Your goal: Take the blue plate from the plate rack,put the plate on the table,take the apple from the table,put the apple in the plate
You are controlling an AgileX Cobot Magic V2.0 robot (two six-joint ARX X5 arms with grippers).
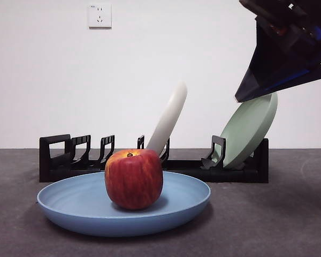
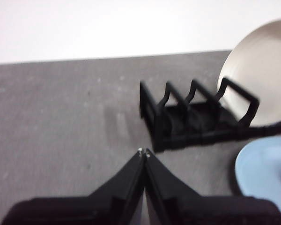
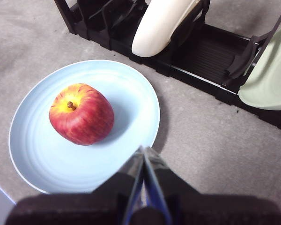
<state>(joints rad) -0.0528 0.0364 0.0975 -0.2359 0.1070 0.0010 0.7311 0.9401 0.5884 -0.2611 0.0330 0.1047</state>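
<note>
Table point(image 3: 210, 136); right end effector point(image 3: 144, 149) closed, empty

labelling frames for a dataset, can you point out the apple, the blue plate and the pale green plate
apple point(image 1: 134, 179): front view, middle of its red side.
blue plate point(image 1: 184, 206): front view, bare rim beside the fruit.
pale green plate point(image 1: 249, 131): front view, middle of its face.

In the left wrist view the blue plate point(image 2: 267, 176) is cut off by the picture's edge, only a blurred part being shown, and the cream-white plate point(image 2: 260, 86) is likewise cropped. In the front view the pale green plate point(image 1: 249, 130) is partly hidden by a dark arm, and the apple's point(image 1: 134, 178) underside cannot be seen.
</note>
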